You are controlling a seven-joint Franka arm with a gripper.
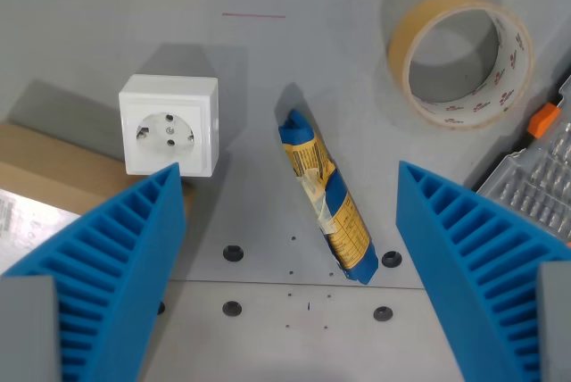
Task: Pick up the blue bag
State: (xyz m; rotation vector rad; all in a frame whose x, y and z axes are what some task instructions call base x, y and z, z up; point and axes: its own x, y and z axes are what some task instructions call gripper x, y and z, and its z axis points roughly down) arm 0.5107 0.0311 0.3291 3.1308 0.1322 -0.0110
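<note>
I hold the gripper (290, 221) spread wide above the table (89, 25), its blue fingers (125, 257) either side of the blue bag (326, 196), which lies slantwise between the socket (169, 125) and tape roll (460, 59), ready for descent.

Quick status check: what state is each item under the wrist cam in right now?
claw: open, holding nothing
blue bag: rolled up, lying flat between the fingers, not gripped
tape roll: lying flat
white socket: nothing plugged in
clear bit case: only partly in view
</note>
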